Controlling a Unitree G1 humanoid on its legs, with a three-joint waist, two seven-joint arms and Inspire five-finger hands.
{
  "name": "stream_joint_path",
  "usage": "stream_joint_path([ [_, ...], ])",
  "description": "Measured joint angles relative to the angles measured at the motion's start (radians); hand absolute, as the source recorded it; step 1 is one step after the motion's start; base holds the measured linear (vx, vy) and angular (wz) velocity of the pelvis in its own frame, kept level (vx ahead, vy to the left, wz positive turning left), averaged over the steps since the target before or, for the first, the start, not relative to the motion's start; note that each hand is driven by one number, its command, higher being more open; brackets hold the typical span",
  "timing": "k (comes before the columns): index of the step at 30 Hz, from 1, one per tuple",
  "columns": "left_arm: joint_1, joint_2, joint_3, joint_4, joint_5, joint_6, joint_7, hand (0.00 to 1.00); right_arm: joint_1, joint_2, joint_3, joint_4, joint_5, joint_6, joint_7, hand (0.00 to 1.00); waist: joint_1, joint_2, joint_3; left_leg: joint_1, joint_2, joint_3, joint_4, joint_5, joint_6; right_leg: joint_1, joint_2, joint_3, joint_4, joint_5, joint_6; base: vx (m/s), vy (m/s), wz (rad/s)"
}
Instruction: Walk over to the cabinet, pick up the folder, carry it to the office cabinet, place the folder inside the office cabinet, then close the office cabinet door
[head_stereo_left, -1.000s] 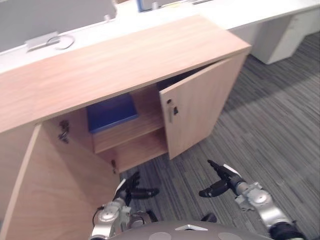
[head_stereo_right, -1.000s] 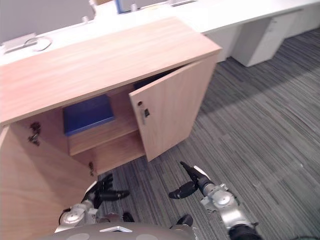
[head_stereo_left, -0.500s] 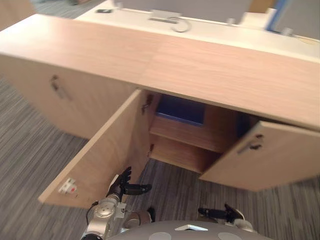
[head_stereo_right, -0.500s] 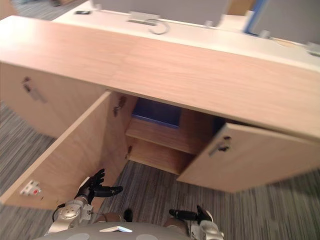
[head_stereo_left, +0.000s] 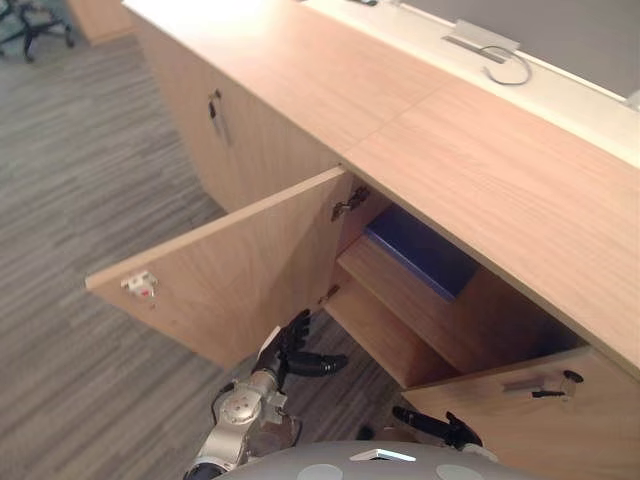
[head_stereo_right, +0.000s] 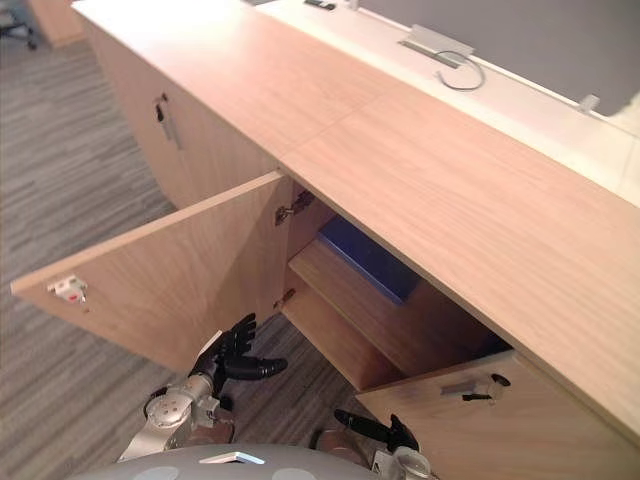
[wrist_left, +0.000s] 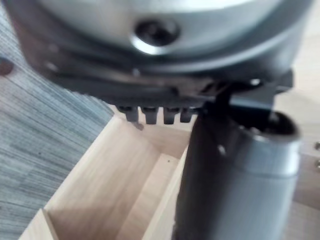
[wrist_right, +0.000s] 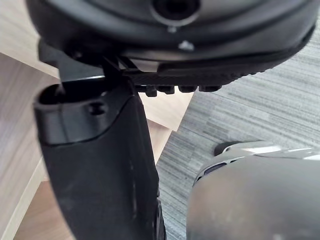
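A blue folder (head_stereo_left: 420, 255) lies flat on the upper shelf inside the wooden office cabinet (head_stereo_left: 480, 170), between its two open doors. The left door (head_stereo_left: 230, 285) swings wide out over the carpet. The right door (head_stereo_left: 530, 415) stands ajar at the lower right. My left hand (head_stereo_left: 290, 352) hangs low in front of the left door, fingers relaxed and empty. At the bottom edge my right hand (head_stereo_left: 437, 428) shows its fingers stretched out, holding nothing. Both hands are well short of the folder, and the wrist views show wood panels and carpet past them.
A closed cabinet door with a handle (head_stereo_left: 218, 118) stands further left in the same row. A white desk ledge with a grey plate and cable loop (head_stereo_left: 490, 50) runs behind the cabinet top. Grey striped carpet (head_stereo_left: 90, 180) spreads to the left.
The whole picture has swung, so the camera has moved; the cabinet now runs diagonally with the left door in front. My right hand has sunk to the bottom edge. Both hands stay empty.
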Motion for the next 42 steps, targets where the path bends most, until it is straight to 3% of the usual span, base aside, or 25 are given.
stream_joint_path([
  [1, 0.01, 0.003, 0.001, -0.023, 0.0, 0.003, -0.008, 1.0, -0.003, -0.001, -0.01, 0.001, 0.0, 0.002, 0.0, 1.0, -0.001, 0.0, 0.007, -0.02, 0.028, 0.135, 0.019, 0.017, 0.046, 0.001, -0.008, -0.024, 0.012, -0.004, -0.007, -0.01, -0.069, 0.49],
  [2, 0.016, 0.011, 0.004, -0.036, -0.001, 0.003, -0.018, 1.0, -0.004, -0.001, -0.014, 0.0, 0.0, 0.003, 0.0, 1.0, 0.001, -0.002, 0.01, -0.025, 0.063, 0.28, 0.034, 0.006, 0.113, -0.001, -0.025, -0.047, 0.015, -0.005, -0.015, -0.02, -0.051, 0.39],
  [4, 0.03, 0.018, 0.007, -0.047, -0.025, 0.006, -0.033, 1.0, -0.002, -0.006, -0.015, -0.007, -0.001, 0.007, 0.001, 1.0, 0.002, 0.008, 0.015, -0.031, 0.143, 0.449, 0.13, -0.041, 0.168, 0.006, -0.036, -0.071, 0.016, -0.006, -0.018, -0.07, 0.019, 0.31],
  [5, 0.039, 0.017, 0.006, -0.048, -0.026, 0.007, -0.046, 1.0, 0.0, -0.021, -0.029, -0.009, -0.001, 0.012, 0.003, 1.0, -0.007, 0.033, 0.004, -0.027, 0.174, 0.509, 0.197, -0.073, 0.173, 0.007, -0.048, -0.093, 0.017, -0.01, -0.015, -0.08, 0.059, 0.39],
  [7, 0.042, 0.019, 0.008, -0.047, -0.027, 0.008, -0.073, 1.0, 0.009, -0.032, -0.068, -0.018, -0.002, 0.02, 0.004, 1.0, -0.019, 0.059, -0.011, -0.027, 0.172, 0.575, 0.201, -0.101, 0.154, 0.01, -0.081, -0.129, 0.034, -0.017, 0.002, 0.04, 0.187, 0.66],
  [8, 0.04, 0.025, 0.019, -0.043, -0.028, 0.008, -0.083, 1.0, 0.01, -0.028, -0.098, -0.012, -0.002, 0.024, 0.009, 1.0, -0.02, 0.065, -0.016, -0.023, 0.133, 0.578, 0.166, -0.087, 0.132, 0.011, -0.102, -0.14, 0.048, -0.027, 0.017, 0.08, 0.221, 0.82],
  [9, 0.041, 0.029, 0.029, -0.04, -0.029, 0.008, -0.083, 1.0, 0.008, -0.025, -0.116, -0.004, -0.002, 0.026, 0.018, 1.0, -0.021, 0.057, -0.018, -0.017, 0.103, 0.569, 0.136, -0.075, 0.131, 0.01, -0.117, -0.142, 0.042, -0.029, 0.014, 0.02, 0.146, 0.94],
  [12, 0.044, 0.09, 0.048, 0.01, -0.039, 0.016, -0.093, 1.0, -0.001, -0.021, -0.225, 0.057, -0.001, 0.028, 0.028, 1.0, -0.045, 0.039, -0.035, 0.02, -0.031, 0.502, -0.075, 0.04, 0.152, 0.05, -0.15, -0.156, -0.061, 0.001, 0.009, 0.0, 0.083, 1.0],
  [14, 0.079, 0.129, 0.091, 0.029, -0.069, 0.022, -0.105, 1.0, -0.015, -0.025, -0.275, 0.081, -0.001, 0.027, 0.035, 1.0, -0.033, 0.046, -0.035, 0.037, -0.058, 0.494, -0.144, 0.08, 0.155, 0.07, -0.167, -0.186, -0.113, 0.044, 0.04, 0.03, 0.096, 0.45],
  [19, 0.143, 0.226, 0.119, 0.116, -0.081, 0.031, -0.155, 1.0, -0.026, -0.085, -0.428, 0.114, 0.0, 0.057, 0.069, 1.0, -0.044, 0.054, -0.046, 0.04, -0.108, 0.435, -0.241, 0.159, 0.163, 0.069, -0.205, -0.257, -0.102, 0.061, 0.053, 0.01, 0.035, 0.37],
  [21, 0.157, 0.259, 0.12, 0.137, -0.116, 0.039, -0.204, 1.0, -0.048, -0.167, -0.514, 0.142, 0.001, 0.059, 0.088, 1.0, -0.056, 0.056, -0.043, -0.001, -0.1, 0.443, -0.099, 0.08, 0.18, 0.058, -0.246, -0.276, -0.068, 0.066, 0.054, -0.01, 0.117, 0.14],
  [22, 0.176, 0.281, 0.119, 0.146, -0.127, 0.049, -0.234, 1.0, -0.061, -0.227, -0.553, 0.15, 0.003, 0.053, 0.092, 1.0, -0.064, 0.064, -0.043, -0.039, -0.05, 0.446, 0.074, 0.008, 0.168, 0.054, -0.265, -0.286, -0.033, 0.067, 0.055, -0.01, 0.212, -0.08],
  [23, 0.183, 0.304, 0.12, 0.143, -0.16, 0.05, -0.26, 1.0, -0.062, -0.292, -0.563, 0.155, 0.003, 0.048, 0.104, 1.0, -0.067, 0.085, -0.042, -0.052, 0.008, 0.424, 0.143, -0.03, 0.117, 0.049, -0.268, -0.286, 0.001, 0.071, 0.062, -0.02, 0.243, -0.09],
  [24, 0.181, 0.32, 0.12, 0.14, -0.166, 0.051, -0.273, 1.0, -0.063, -0.325, -0.568, 0.158, 0.003, 0.047, 0.113, 1.0, -0.066, 0.099, -0.042, -0.056, 0.013, 0.399, 0.138, -0.049, 0.086, 0.041, -0.264, -0.283, 0.02, 0.072, 0.064, -0.06, 0.219, -0.01],
  [25, 0.173, 0.354, 0.12, 0.142, -0.174, 0.052, -0.288, 1.0, -0.076, -0.354, -0.588, 0.164, 0.003, 0.044, 0.129, 1.0, -0.065, 0.109, -0.05, -0.056, -0.01, 0.388, 0.112, -0.072, 0.099, 0.015, -0.282, -0.269, 0.051, 0.075, 0.058, -0.08, 0.231, 0.3],
  [26, 0.144, 0.41, 0.126, 0.145, -0.173, 0.059, -0.294, 1.0, -0.094, -0.374, -0.6, 0.183, 0.003, 0.045, 0.146, 1.0, -0.084, 0.078, -0.052, -0.053, -0.061, 0.392, 0.024, -0.046, 0.125, -0.022, -0.324, -0.255, 0.068, 0.103, 0.023, -0.09, 0.251, 0.52],
  [27, 0.126, 0.448, 0.151, 0.147, -0.172, 0.061, -0.295, 1.0, -0.116, -0.381, -0.6, 0.214, 0.004, 0.044, 0.155, 1.0, -0.106, 0.052, -0.048, -0.021, -0.065, 0.441, -0.069, -0.041, 0.141, -0.038, -0.345, -0.263, 0.044, 0.194, 0.002, -0.06, 0.282, 0.57],
  [28, 0.117, 0.467, 0.16, 0.142, -0.173, 0.063, -0.298, 1.0, -0.126, -0.383, -0.598, 0.226, 0.004, 0.045, 0.163, 1.0, -0.119, 0.051, -0.041, -0.016, -0.058, 0.465, -0.053, -0.048, 0.136, -0.039, -0.353, -0.266, 0.037, 0.232, 0.006, 0.0, 0.259, 0.36],
  [29, 0.115, 0.512, 0.163, 0.109, -0.172, 0.065, -0.307, 1.0, -0.12, -0.394, -0.583, 0.228, 0.003, 0.049, 0.191, 1.0, -0.108, 0.097, -0.025, 0.014, -0.027, 0.446, -0.037, -0.028, 0.136, -0.035, -0.318, -0.256, 0.035, 0.275, 0.017, 0.01, 0.239, 0.15],
  [31, 0.11, 0.545, 0.181, 0.078, -0.174, 0.068, -0.31, 1.0, -0.122, -0.391, -0.559, 0.25, 0.003, 0.058, 0.22, 1.0, -0.11, 0.091, -0.028, 0.037, -0.044, 0.45, -0.084, -0.004, 0.161, -0.034, -0.304, -0.225, -0.012, 0.231, 0.016, -0.02, 0.186, 0.04],
  [33, 0.094, 0.581, 0.206, 0.006, -0.177, 0.068, -0.318, 1.0, -0.134, -0.379, -0.556, 0.285, 0.003, 0.069, 0.249, 1.0, -0.11, 0.095, -0.026, 0.044, -0.063, 0.443, -0.118, 0.01, 0.159, -0.04, -0.248, -0.212, -0.089, 0.23, 0.005, -0.05, 0.099, 0.16],
  [35, 0.069, 0.576, 0.213, -0.018, -0.177, 0.069, -0.317, 1.0, -0.134, -0.381, -0.579, 0.297, 0.002, 0.078, 0.25, 1.0, -0.109, 0.086, -0.032, 0.062, -0.084, 0.444, -0.143, 0.018, 0.161, -0.034, -0.235, -0.234, -0.116, 0.231, 0.005, -0.02, 0.021, 0.09],
  [37, 0.016, 0.543, 0.235, -0.066, -0.144, 0.067, -0.295, 1.0, -0.135, -0.382, -0.656, 0.3, 0.005, 0.088, 0.26, 1.0, -0.113, 0.113, -0.045, 0.094, -0.092, 0.452, -0.198, 0.045, 0.161, -0.018, -0.236, -0.233, -0.13, 0.241, 0.017, 0.05, -0.004, -0.06],
  [42, -0.193, 0.425, 0.293, -0.064, -0.019, 0.066, -0.159, 1.0, -0.13, -0.384, -0.765, 0.298, 0.026, 0.097, 0.261, 1.0, -0.116, 0.114, -0.049, 0.205, -0.074, 0.467, -0.364, 0.14, 0.145, -0.009, -0.209, -0.219, -0.104, 0.243, 0.017, 0.06, -0.087, -0.11],
])
